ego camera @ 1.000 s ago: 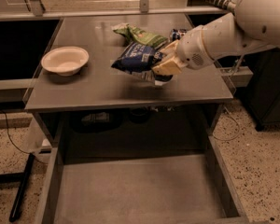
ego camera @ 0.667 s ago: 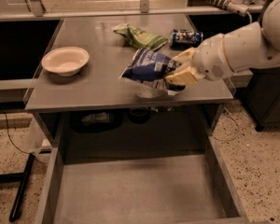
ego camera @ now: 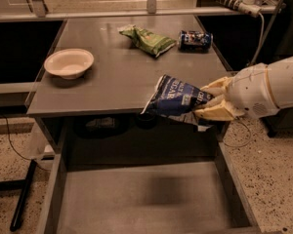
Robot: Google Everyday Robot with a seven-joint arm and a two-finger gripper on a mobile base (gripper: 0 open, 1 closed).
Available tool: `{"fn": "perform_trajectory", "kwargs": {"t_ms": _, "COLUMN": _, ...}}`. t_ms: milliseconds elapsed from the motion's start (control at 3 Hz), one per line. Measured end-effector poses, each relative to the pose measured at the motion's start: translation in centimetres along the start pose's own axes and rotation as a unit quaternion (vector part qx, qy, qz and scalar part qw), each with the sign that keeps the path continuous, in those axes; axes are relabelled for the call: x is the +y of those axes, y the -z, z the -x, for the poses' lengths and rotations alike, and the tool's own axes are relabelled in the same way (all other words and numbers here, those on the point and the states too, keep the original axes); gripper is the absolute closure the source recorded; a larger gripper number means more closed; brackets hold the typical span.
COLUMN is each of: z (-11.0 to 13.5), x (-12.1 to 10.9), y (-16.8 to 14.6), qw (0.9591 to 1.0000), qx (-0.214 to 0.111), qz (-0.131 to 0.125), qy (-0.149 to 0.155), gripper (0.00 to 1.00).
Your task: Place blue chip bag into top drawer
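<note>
1. Below the table's front edge, the top drawer stands pulled wide open, its flat grey bottom bare apart from a shadow. Nothing lies in it that would block a drop. Its low side walls run along either side, and the right wall sits under my forearm.
2. The grey table is the surface I am leaving. A second ago my load hung over its middle right; now it is past the front lip, so the carry away from the tabletop looks nearly done.
3. My gripper sits at the table's front right corner, lower and further forward than a second ago. It is clamped on one end of the bag, one finger above and one below.
4. The blue chip bag juts leftward from my grip. It is tilted, with its free end over the table edge and the rest over the back of the drawer. It is not inside yet. I judge that it needs to come further forward and down before I let go, or it may catch on the lip.
5. The white bowl rests at the table's left side, well apart from me.
6. The green chip bag lies near the table's far edge, out of my path.
7. The small blue drink can lies on its side just beside the green chip bag. My arm partly hid it earlier, and now it is in view.
</note>
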State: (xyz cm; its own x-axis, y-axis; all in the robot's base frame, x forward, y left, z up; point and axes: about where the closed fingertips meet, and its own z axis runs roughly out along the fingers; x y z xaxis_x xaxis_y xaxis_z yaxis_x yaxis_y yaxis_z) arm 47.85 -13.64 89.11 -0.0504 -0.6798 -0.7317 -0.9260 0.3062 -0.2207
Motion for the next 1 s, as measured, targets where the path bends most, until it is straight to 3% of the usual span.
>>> {"fn": "perform_trajectory", "kwargs": {"t_ms": 667, "z": -4.4, "x": 6.6, "y": -2.8, "qw": 0.9986, "qx": 0.025, "qz": 0.044, "qy": -0.014, "gripper": 1.0}}
{"fn": "perform_trajectory", "kwargs": {"t_ms": 1000, "z": -7.4, "x": 8.2, "y": -5.2, "qw": 0.9972, "qx": 0.03, "qz": 0.063, "qy": -0.027, "gripper": 1.0}}
